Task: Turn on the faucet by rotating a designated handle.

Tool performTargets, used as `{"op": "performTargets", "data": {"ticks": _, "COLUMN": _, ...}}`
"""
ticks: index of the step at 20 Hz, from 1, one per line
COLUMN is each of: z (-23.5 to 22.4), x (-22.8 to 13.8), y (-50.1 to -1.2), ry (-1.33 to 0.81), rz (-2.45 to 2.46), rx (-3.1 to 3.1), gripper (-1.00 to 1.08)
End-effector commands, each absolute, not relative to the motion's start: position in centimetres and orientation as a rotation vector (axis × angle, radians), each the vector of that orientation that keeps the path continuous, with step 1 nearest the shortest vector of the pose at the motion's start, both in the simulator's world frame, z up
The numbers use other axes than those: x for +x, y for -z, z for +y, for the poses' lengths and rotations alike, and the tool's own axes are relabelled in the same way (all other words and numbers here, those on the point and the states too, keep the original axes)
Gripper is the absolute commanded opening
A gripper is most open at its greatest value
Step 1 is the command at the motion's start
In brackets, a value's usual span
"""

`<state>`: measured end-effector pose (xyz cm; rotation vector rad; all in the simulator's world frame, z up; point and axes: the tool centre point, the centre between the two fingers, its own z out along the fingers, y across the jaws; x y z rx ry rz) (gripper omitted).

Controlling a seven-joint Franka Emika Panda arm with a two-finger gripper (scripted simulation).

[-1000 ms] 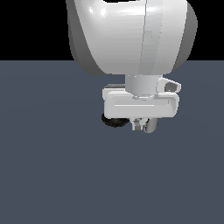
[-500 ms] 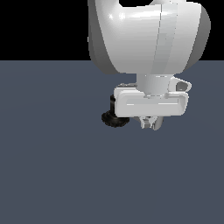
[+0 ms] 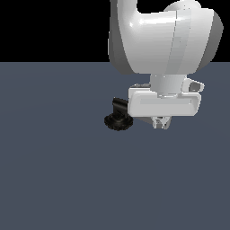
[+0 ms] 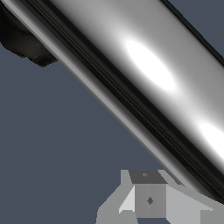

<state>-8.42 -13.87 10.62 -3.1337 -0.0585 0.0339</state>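
Note:
The faucet's black ribbed base (image 3: 118,121) stands on the floor with its black elbow post (image 3: 120,106) above it. My gripper (image 3: 161,122) hangs just to the exterior view's right of the base, low over the floor, fingers close together with nothing between them. My white hand hides the handle in the exterior view. In the wrist view the handle (image 4: 144,74) is a grey metallic bar running diagonally right in front of the camera, the black elbow (image 4: 22,39) at its end. My gripper (image 4: 148,199) shows beside the bar.
The flat dark grey-blue floor (image 3: 54,179) spreads all around the faucet. My large white arm (image 3: 161,40) looms above the hand and the faucet.
My arm and hand have moved towards the exterior view's right. The faucet's black base and elbow post, partly hidden before, now show at the hand's left.

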Motion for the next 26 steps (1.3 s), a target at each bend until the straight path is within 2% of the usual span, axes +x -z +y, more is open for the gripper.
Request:
{"op": "performTargets", "data": {"ticks": 1, "z": -13.8, "x": -6.9, "y": -10.7, "ry": -0.016, "rz": -0.088, "rx": -3.136, "gripper": -1.0}}
{"op": "performTargets", "data": {"ticks": 26, "z": -19.8, "x": -0.2, "y": -10.9, "ry": -0.006, "rz": -0.07, "rx": -3.139, "gripper": -1.0}}
